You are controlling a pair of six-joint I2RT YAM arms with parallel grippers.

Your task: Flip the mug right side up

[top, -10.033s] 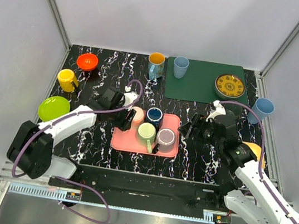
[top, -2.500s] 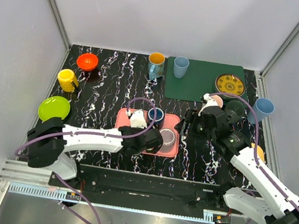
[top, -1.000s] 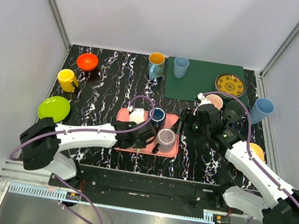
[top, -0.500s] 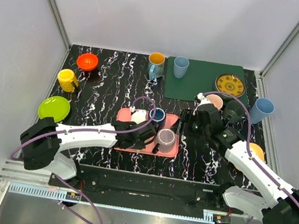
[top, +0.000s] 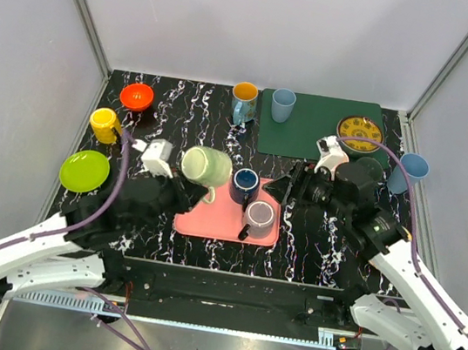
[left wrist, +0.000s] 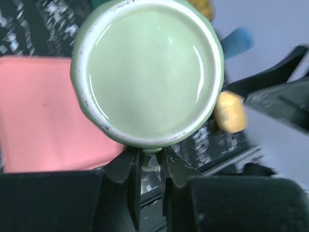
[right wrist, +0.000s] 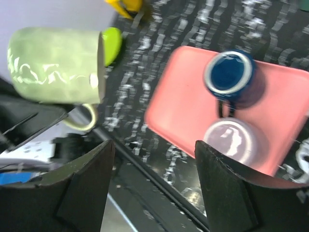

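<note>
Green mug (top: 205,167): it hangs in the air over the back left corner of the pink tray (top: 209,224), touching nothing but the gripper. It lies on its side, not yet right side up.
Handle (right wrist: 84,118): it points down from the mug's body, which puts it within reach of the gripper below.
Left gripper (left wrist: 147,164): the jaws are pinched narrow on the handle, just under the mug's wall. Gripping the handle leaves the body free to swing as the wrist rolls.
Mug's end: one round, glossy face fills the left wrist view. Whether that face is the mouth or the base cannot be told from there.
Right gripper (right wrist: 152,193): the jaws stand wide with nothing between them. It moves in over the tray's right edge, apart from every mug, probably to take the green mug.
Tray's load: a blue mug (top: 243,181) stands mouth up at the back and a lilac mug (top: 259,216) sits just in front of it, both on the right half.
Bench (top: 180,123): dark and marbled, it carries the tray and the other crockery along its edges.
Step in hand: the turn looks about half made, so more wrist roll is needed until the mouth faces up.
Risk: a grip on a thin handle may let the mug pivot or slip.
Landing spot: the tray's bare left half seems the natural place.
</note>
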